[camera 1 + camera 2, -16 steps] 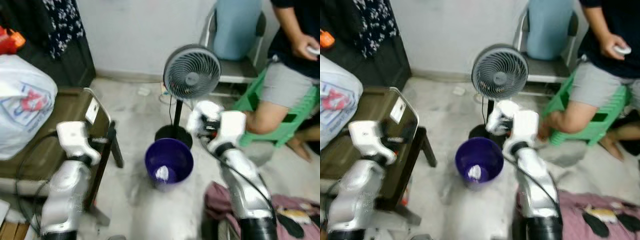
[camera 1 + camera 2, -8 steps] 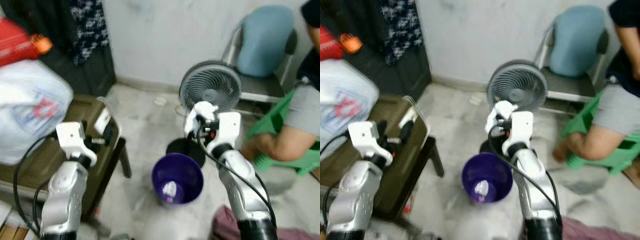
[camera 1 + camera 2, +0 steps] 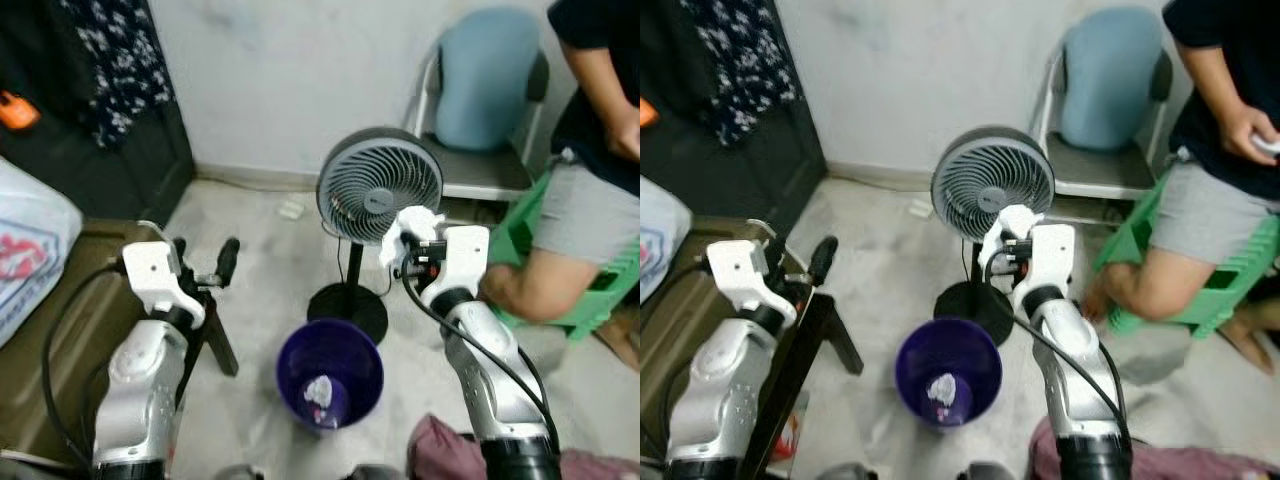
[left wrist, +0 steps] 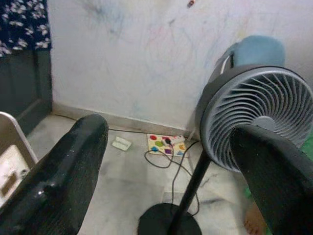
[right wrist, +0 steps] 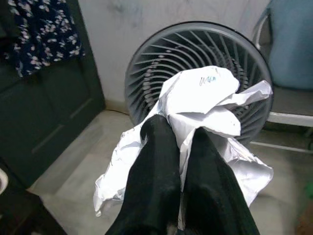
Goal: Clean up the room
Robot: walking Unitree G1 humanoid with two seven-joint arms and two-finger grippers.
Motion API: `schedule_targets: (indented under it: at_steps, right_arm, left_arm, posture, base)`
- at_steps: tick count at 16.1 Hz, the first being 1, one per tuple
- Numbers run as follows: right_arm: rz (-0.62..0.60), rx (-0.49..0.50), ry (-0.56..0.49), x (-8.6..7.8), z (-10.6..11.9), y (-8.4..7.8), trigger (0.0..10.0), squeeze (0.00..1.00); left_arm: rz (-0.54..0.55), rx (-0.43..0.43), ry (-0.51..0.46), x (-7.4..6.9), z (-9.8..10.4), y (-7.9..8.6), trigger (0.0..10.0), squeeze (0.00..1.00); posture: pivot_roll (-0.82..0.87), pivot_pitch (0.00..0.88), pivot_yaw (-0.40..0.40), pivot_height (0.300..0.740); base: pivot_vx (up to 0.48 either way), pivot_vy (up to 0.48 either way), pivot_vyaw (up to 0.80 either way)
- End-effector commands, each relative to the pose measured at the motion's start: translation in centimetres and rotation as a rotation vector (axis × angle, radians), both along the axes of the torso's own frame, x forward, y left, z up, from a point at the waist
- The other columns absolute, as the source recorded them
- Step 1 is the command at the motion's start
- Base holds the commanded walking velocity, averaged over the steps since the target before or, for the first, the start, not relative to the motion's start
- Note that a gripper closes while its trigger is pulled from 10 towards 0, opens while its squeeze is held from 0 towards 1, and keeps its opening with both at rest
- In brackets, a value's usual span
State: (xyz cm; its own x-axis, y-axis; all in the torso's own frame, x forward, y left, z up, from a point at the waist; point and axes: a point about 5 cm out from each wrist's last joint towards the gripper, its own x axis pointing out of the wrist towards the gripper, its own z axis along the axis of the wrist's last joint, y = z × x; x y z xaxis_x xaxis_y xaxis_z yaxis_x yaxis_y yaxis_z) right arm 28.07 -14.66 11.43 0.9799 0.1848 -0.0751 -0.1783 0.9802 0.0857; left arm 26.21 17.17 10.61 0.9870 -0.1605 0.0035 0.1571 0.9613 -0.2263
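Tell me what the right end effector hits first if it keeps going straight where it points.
Most likely the grey round pedestal fan. The right end effector, shut on crumpled white paper, points straight at the grille; the gap is hard to judge.

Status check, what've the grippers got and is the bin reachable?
Right gripper shut on crumpled paper. Left gripper open, idle. Purple bin below, fan just behind it.

- Both arms showing silver-grey rounded shells, white boxy wrist housings.
- Black cables looping along each forearm.
- left gripper: long black fingers, matte.
- right gripper: same black fingers; red wiring possibly showing at wrist.
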Motion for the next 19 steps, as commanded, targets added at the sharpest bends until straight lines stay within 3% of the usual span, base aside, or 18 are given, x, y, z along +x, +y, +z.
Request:
schedule_targets:
  at_steps: [1, 4, 8, 10, 12, 16, 19]
  right_arm:
    - [0.001, 0.002, -0.006, 0.2, 0.3, -0.1, 10.0, 0.0]
    - [0.007, 0.006, -0.004, 0.5, 0.2, 0.2, 10.0, 0.0]
    - [-0.013, -0.018, 0.022, 1.0, -0.1, 0.2, 10.0, 0.0]
    - [-0.045, -0.037, 0.093, 1.6, -0.9, 0.1, 10.0, 0.0]
    - [-0.053, -0.092, 0.183, 2.0, -2.2, 0.3, 10.0, 0.0]
    - [-0.057, -0.147, 0.334, 1.8, -4.5, 1.0, 10.0, 0.0]
    - [-0.046, -0.168, 0.408, 1.4, -6.0, 1.7, 10.0, 0.0]
  left_arm:
    - [-0.003, 0.002, -0.006, 0.1, 0.2, -0.1, 10.0, 0.0]
    - [-0.015, 0.016, -0.012, 0.2, 0.4, -0.1, 10.0, 0.0]
    - [-0.101, 0.099, -0.021, 0.2, 0.5, 0.1, 10.0, 0.0]
    - [-0.227, 0.191, -0.045, 0.0, 0.9, 0.0, 10.0, 0.0]
    - [-0.385, 0.293, -0.075, -0.6, 1.5, -1.0, 10.0, 0.0]
    - [-0.621, 0.353, -0.109, -2.1, 2.0, -4.4, 10.0, 0.0]
    - [-0.718, 0.375, -0.119, -3.4, 2.2, -5.9, 10.0, 0.0]
  posture:
    - [-0.1, 0.0, -0.012, 0.74]
    - [-0.1, 0.0, -0.013, 0.74]
    - [-0.09, 0.0, -0.018, 0.74]
    - [-0.08, 0.0, -0.022, 0.74]
    - [-0.07, 0.0, -0.02, 0.74]
    - [-0.06, 0.015, -0.003, 0.74]
    - [-0.03, 0.083, 0.017, 0.74]
  base:
    - [0.0, 0.0, 0.0]
    - [0.0, 0.0, 0.0]
    - [0.0, 0.0, 0.0]
    - [0.0, 0.0, 0.0]
    - [0.0, 0.0, 0.0]
    - [0.0, 0.0, 0.0]
    - [0.0, 0.0, 0.0]
